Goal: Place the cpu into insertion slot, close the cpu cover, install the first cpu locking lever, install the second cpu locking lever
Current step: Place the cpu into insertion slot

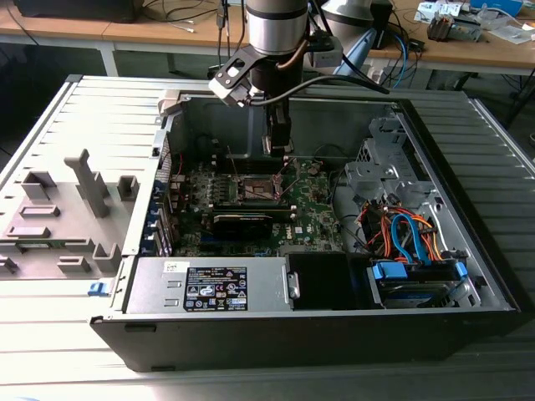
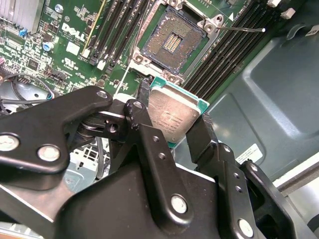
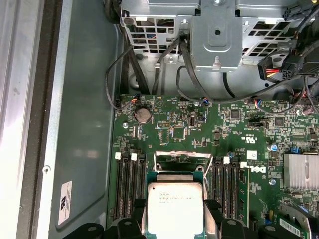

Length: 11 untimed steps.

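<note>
Cpu (image 2: 172, 113) gripped, near the bare insertion slot (image 2: 172, 41).
My jaws clamp its opposite edges; keep it level, squared to that slot.

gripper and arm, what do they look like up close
The matte black metal gripper has jointed link bars and two flat fingers, fastened with round silver screws. The silver cylindrical arm has a black cable trailing from it.

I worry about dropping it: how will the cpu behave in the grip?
The cpu looks thin, rigid and probably light. Pinched at its edges by the fingers, its smooth metal lid might slip. Flat, so unlikely to roll.
</note>
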Motion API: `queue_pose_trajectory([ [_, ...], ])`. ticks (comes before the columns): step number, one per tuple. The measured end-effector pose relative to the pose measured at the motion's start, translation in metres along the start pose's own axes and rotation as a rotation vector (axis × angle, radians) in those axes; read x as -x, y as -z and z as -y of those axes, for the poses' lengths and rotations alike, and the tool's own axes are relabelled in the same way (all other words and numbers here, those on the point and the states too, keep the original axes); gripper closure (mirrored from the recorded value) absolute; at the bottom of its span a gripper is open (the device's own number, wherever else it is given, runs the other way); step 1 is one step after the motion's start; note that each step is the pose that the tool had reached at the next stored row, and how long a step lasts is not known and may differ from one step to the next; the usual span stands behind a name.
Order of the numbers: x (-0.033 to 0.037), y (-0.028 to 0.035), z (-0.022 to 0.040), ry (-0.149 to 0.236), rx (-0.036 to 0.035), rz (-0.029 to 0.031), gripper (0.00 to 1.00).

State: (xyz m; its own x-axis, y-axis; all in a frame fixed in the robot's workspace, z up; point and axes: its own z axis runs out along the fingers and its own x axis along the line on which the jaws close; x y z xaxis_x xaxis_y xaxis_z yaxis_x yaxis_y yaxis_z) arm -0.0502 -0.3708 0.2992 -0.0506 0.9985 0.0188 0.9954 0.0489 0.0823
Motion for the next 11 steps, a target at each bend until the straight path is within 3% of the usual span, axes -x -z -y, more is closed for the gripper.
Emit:
queue_pose_trajectory([
  [11,0.0,-0.0003,0.0,-0.008,0.0002,0.0007,0.46],
])
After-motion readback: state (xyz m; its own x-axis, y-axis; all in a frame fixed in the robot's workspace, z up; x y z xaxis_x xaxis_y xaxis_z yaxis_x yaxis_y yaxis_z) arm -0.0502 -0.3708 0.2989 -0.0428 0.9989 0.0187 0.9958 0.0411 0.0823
